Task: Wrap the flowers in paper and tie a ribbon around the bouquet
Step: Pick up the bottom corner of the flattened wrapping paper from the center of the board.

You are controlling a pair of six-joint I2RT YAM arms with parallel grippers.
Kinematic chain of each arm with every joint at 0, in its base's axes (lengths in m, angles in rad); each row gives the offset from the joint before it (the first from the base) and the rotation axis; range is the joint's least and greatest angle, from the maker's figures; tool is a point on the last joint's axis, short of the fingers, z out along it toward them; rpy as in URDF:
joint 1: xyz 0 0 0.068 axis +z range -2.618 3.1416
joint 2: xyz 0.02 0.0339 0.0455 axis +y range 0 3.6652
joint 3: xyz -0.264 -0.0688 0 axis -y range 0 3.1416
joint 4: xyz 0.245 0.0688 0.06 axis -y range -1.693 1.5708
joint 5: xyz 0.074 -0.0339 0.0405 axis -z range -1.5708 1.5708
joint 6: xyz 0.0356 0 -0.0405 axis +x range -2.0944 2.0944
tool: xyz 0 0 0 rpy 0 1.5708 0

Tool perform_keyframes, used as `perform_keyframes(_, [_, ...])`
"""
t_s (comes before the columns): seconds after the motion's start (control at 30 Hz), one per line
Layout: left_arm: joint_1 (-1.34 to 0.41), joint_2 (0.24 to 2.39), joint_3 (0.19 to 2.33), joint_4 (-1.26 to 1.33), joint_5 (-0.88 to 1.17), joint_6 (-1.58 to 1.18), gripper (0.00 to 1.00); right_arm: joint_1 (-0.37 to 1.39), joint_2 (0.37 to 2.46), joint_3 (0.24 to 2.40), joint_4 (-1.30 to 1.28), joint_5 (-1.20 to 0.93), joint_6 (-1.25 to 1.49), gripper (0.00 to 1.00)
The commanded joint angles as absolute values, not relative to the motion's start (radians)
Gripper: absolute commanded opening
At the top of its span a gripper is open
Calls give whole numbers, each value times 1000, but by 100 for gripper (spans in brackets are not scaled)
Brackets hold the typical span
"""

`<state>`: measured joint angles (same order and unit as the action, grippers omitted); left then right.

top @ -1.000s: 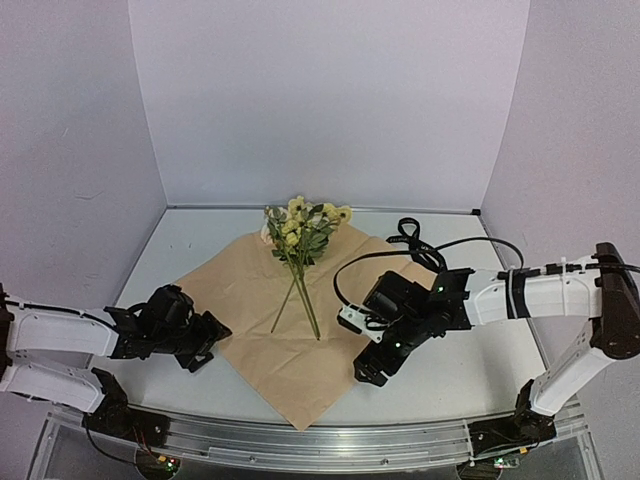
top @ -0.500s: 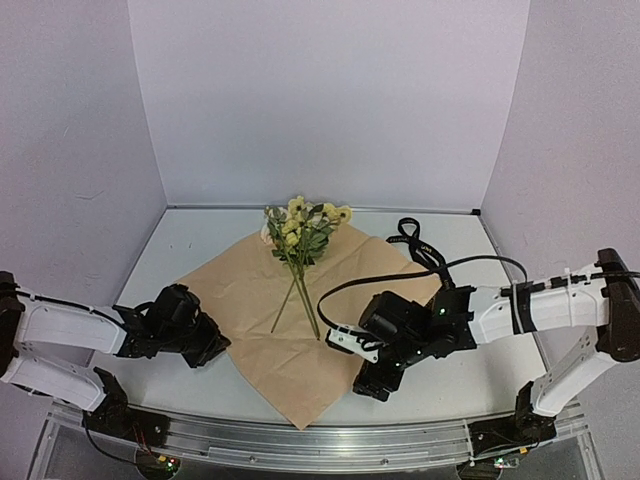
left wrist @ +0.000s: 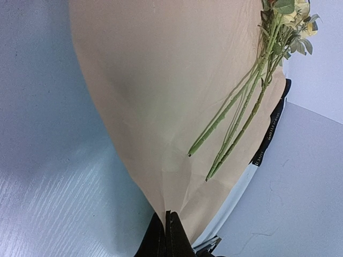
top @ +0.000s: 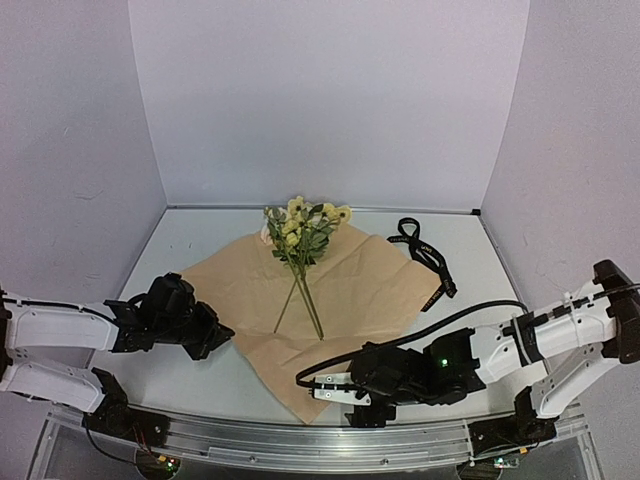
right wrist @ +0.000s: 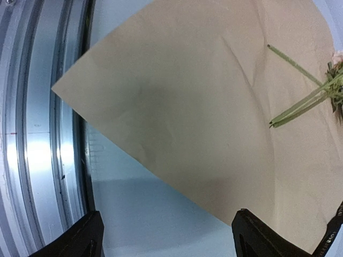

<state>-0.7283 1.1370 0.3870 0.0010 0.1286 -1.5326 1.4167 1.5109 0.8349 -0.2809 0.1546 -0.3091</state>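
Note:
The paper [top: 340, 290] lies tan side up as a diamond on the table. The flowers [top: 300, 232] rest on it, with their stems [left wrist: 241, 118] pointing toward me. My left gripper [top: 215, 335] is shut on the paper's [left wrist: 161, 96] near-left edge, and its fingertips [left wrist: 170, 231] pinch the sheet and lift it slightly. My right gripper [top: 320, 385] hovers low by the paper's [right wrist: 203, 118] front corner, open with nothing between its fingers [right wrist: 265, 235]. The black ribbon [top: 425, 255] lies off the paper's right side, and the ribbon [left wrist: 270, 136] also shows beyond the paper's far edge.
The aluminium rail [right wrist: 37, 134] at the table's front edge runs close beside my right gripper. Pale walls enclose the table on three sides. A black cable [top: 440, 325] loops from the right arm over the table's right part.
My left gripper has closed on the paper's edge and raised it a little. The right arm has swung down toward the front edge, beside the paper's front corner, still open.

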Motion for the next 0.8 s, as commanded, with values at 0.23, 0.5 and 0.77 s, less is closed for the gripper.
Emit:
perform_keyframes(0.23, [-690,1082,383,6,186,-1565,0,1541,1695,888,-79,412,-491,86])
perform_keyframes(0.5, [-684,1065,380,-36,185,-1563,0,1546,1810,948,41,528,-574,81])
perform_keyframes(0.77, [-683,1041,392,-136,155,-1541,0,1546,1807,962,48,534,-569,22])
